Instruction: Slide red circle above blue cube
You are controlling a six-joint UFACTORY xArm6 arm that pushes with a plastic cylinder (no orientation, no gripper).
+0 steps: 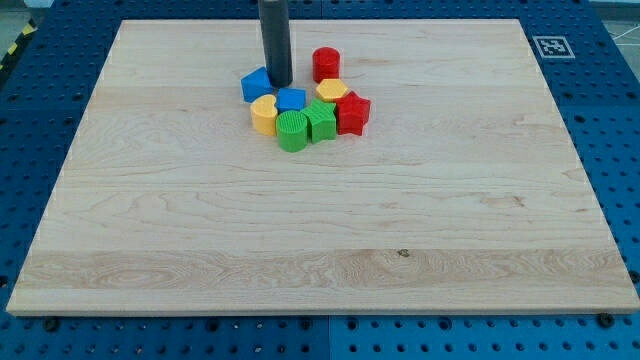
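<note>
One light, rigid red circle [326, 64] sits at two o'clock from blue cube [257, 84]; my tip [279, 84], jawless, should push its right flank.

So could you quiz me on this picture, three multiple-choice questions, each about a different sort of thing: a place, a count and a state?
1. Where on the board do the blocks sit?
A. near the view's top
B. near the view's bottom
C. along the view's right edge

2. How many red blocks are there?
A. one
B. two
C. four

3. How do most blocks lie?
A. stacked in a tower
B. scattered to the corners
C. huddled in one cluster

Answers:
1 A: the group lies near the wooden board's top edge.
2 B: the red circle and the red star.
3 C: the blocks crowd together on the board; my tip ends beside the blue cube.
</note>
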